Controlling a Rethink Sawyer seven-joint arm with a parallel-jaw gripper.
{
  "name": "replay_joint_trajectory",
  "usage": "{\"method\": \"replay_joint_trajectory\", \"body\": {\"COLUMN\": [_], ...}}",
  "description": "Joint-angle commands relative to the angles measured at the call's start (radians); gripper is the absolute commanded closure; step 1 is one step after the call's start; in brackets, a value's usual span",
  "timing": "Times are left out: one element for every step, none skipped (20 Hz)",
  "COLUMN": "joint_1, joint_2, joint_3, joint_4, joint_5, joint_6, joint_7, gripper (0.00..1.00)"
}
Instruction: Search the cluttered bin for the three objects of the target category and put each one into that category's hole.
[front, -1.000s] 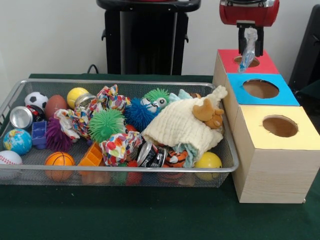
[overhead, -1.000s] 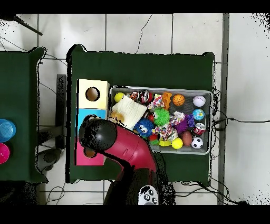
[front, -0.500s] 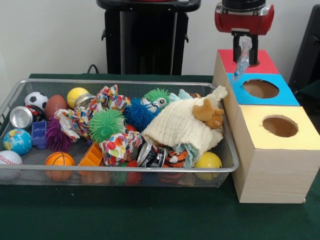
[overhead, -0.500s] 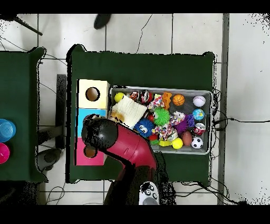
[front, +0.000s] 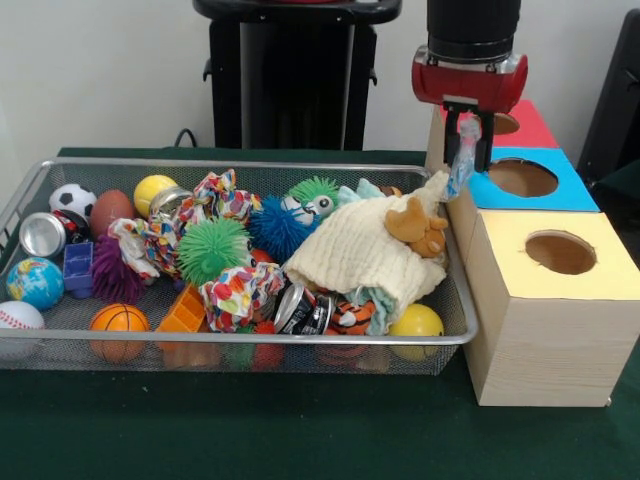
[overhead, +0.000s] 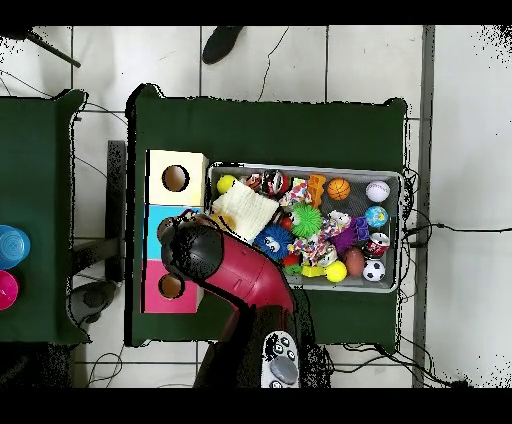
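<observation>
In the front view my gripper (front: 467, 128) hangs just left of the red-topped box (front: 533, 128), over the seam between the bin's right end and the blue-topped box (front: 565, 191). It is shut on a pale blue crumpled piece (front: 461, 158) that dangles from the fingers down to the cream cloth (front: 355, 250). Closest to the camera stands the yellow-topped box (front: 605, 262), with a round hole like the other two. From overhead, the arm's black head (overhead: 195, 250) hides the gripper; the red box's hole (overhead: 172, 286) shows beside it.
The wire bin (front: 250, 163) holds several balls, spiky toys, cans, patterned cloths, a plush bear (front: 420, 226) and blue and orange blocks. Overhead, the bin (overhead: 401, 230) lies right of the boxes. A person's shoe (overhead: 222, 42) shows at the top edge.
My gripper has moved left, away from above the red box's hole toward the bin's right end, and lowered slightly, still holding the pale blue piece. A shoe has entered the overhead view.
</observation>
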Motion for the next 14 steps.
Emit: {"method": "replay_joint_trajectory", "body": {"joint_1": [0.007,0.016,0.021,0.03,0.039,0.049,0.059,0.064,0.069,0.075,0.08,0.082,0.085,0.087], "joint_2": [0.079,0.081,0.086,0.083,0.083,0.078,0.073,0.072,0.069,0.067,0.069,0.07,0.068,0.063], "joint_3": [0.082,0.073,0.062,0.054,0.043,0.033,0.024,0.018,0.01,0.002,-0.008,-0.014,-0.019,-0.025], "joint_4": [0.015,0.006,-0.009,-0.012,-0.02,-0.022,-0.024,-0.027,-0.031,-0.036,-0.047,-0.053,-0.057,-0.057], "joint_5": [0.061,0.062,0.061,0.061,0.06,0.058,0.057,0.055,0.053,0.051,0.049,0.047,0.046,0.046], "joint_6": [-0.037,-0.024,-0.008,0.001,0.015,0.027,0.038,0.045,0.057,0.069,0.083,0.092,0.102,0.111], "joint_7": [0.274,0.281,0.285,0.29,0.297,0.301,0.305,0.305,0.309,0.311,0.314,0.314,0.313,0.315], "gripper": [1.0,1.0,1.0,1.0,1.0,1.0,1.0,1.0,1.0,1.0,1.0,1.0,1.0,1.0]}}
